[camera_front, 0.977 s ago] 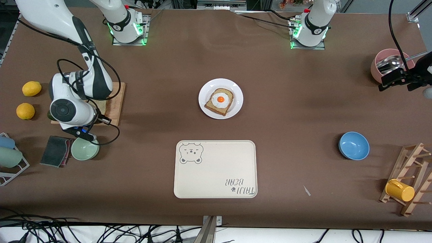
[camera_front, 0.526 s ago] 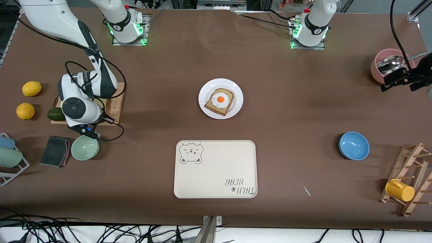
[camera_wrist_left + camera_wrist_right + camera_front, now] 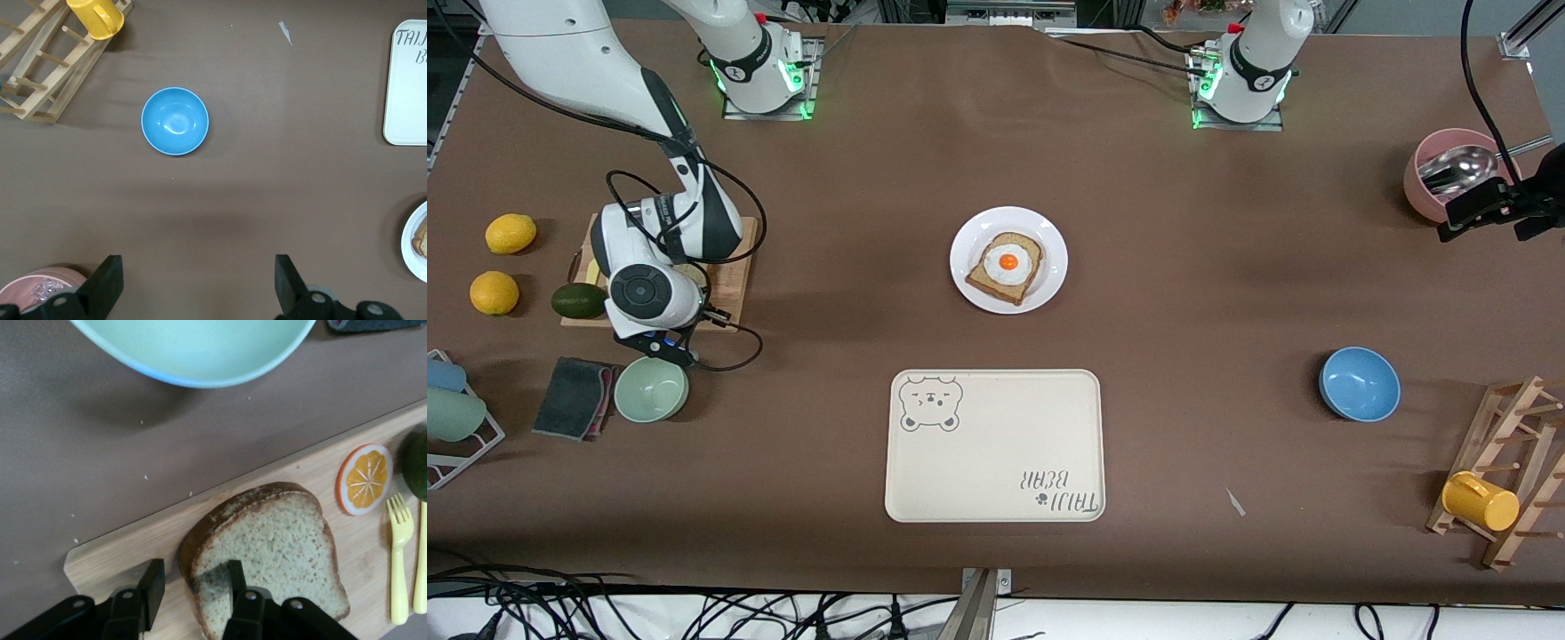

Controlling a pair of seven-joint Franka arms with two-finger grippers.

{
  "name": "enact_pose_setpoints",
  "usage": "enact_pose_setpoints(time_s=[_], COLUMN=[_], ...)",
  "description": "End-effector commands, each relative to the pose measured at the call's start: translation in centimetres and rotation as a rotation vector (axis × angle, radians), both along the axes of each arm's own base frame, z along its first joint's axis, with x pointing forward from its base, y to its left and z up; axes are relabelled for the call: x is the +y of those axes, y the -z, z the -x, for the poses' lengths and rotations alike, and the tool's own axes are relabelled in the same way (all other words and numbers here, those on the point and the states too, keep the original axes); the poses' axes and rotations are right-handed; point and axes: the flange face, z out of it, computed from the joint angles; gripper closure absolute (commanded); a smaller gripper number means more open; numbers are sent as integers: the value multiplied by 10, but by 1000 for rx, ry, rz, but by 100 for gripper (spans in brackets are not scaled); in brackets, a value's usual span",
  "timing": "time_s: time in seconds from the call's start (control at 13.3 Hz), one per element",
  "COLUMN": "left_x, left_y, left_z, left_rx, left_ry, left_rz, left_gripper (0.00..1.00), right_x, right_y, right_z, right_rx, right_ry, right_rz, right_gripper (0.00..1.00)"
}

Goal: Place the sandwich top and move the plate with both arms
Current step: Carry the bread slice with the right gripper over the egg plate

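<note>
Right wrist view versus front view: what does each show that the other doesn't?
Only the right wrist view shows the sandwich top on the wooden board, the right pincer straddling its crust edge, plus an orange slice and a yellow fork.

Only the front view shows the plate with the egg slice, the tray and the waiting left pincer.

Both show the green bowl.
</note>
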Motion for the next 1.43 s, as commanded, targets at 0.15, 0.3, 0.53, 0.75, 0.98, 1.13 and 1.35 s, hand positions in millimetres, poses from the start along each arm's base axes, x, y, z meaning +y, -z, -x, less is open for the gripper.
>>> enact_pose_setpoints(time_s=[0.15,0.3,0.53,0.75,0.98,1.13,1.35], left_x=[-1,-16,-39,-32,-33,-36,-59], left_y=[3,7,2,-7,-6,-7,-1], left_z=[-5,-8,-6,-2,-3,-3,-5], left_rx=[3,11,12,-5,-8,-4,5], left_ry=[25,49,85,81,88,131,157], left_rz=[3,5,2,1,-5,-50,-43], left_gripper=[0,0,0,0,0,0,0], right_x=[-3,-3,3,40,106,169,265], right_y=[0,-1,-19,-51,-77,-102,-121], right_z=[3,2,-6,-19,-15,-8,18], right_rx=[-4,-5,18,74,138,147,105], right_ry=[3,2,-9,-19,-52,-44,-75], right_rz=[18,18,30,58,42,42,1], right_gripper=[100,100,100,100,100,100,100])
